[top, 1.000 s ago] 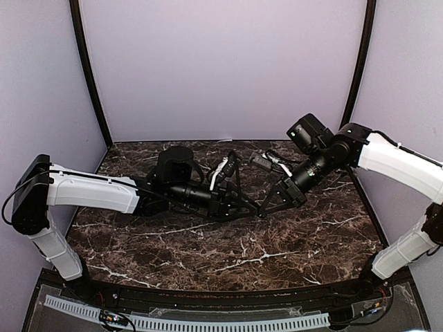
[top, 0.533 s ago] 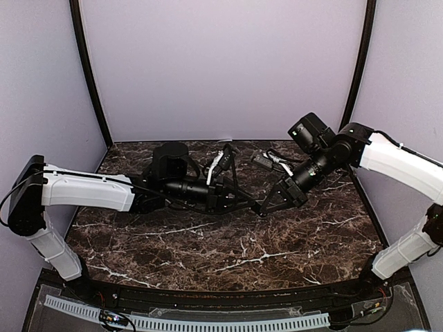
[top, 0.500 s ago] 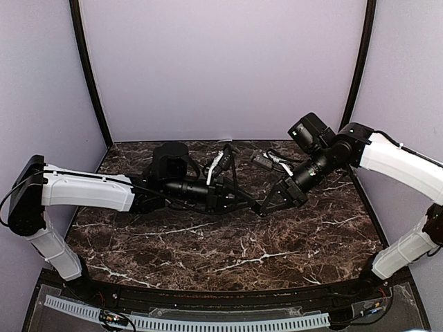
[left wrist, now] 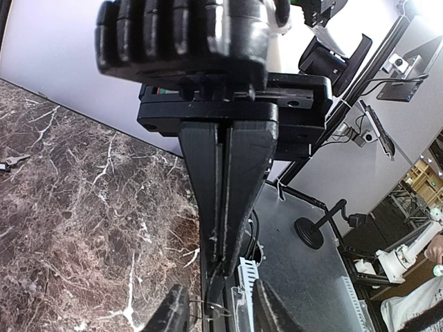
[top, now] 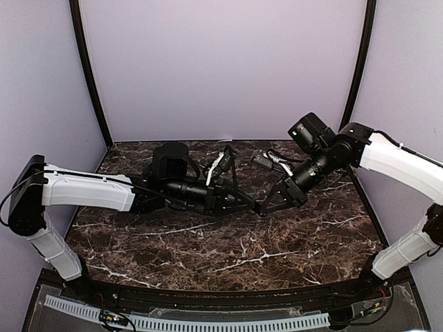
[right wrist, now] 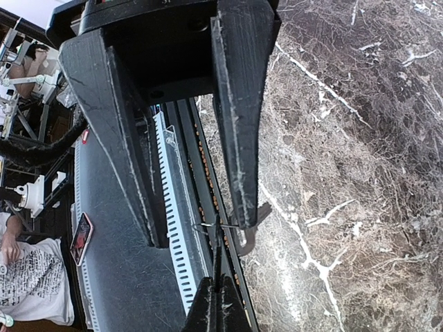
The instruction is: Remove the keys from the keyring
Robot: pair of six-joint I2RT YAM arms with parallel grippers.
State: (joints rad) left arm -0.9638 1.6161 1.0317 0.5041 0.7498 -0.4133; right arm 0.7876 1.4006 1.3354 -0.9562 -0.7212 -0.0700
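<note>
Mid-tabletop [top: 242, 256], the 2 arms meet tip to tip, and the keyring [right wrist: 218, 225] sits right at that meeting point. It is a thin wire loop seen nearly edge-on. The right pincer [right wrist: 217, 287] is pinched fully closed on the loop's near side and holds it out toward the other arm. The left pincer [right wrist: 199, 232] comes in from the opposite side, part open. Its 2 fingers straddle the loop, whose wire runs crosswise in the gap, perhaps brushing 1 finger without being clamped. I would say closing squarely across that wire is what matters next. I cannot make out any keys on the loop. A tiny dark piece lying far off on the marble may be one of the keys [left wrist: 7, 164].
</note>
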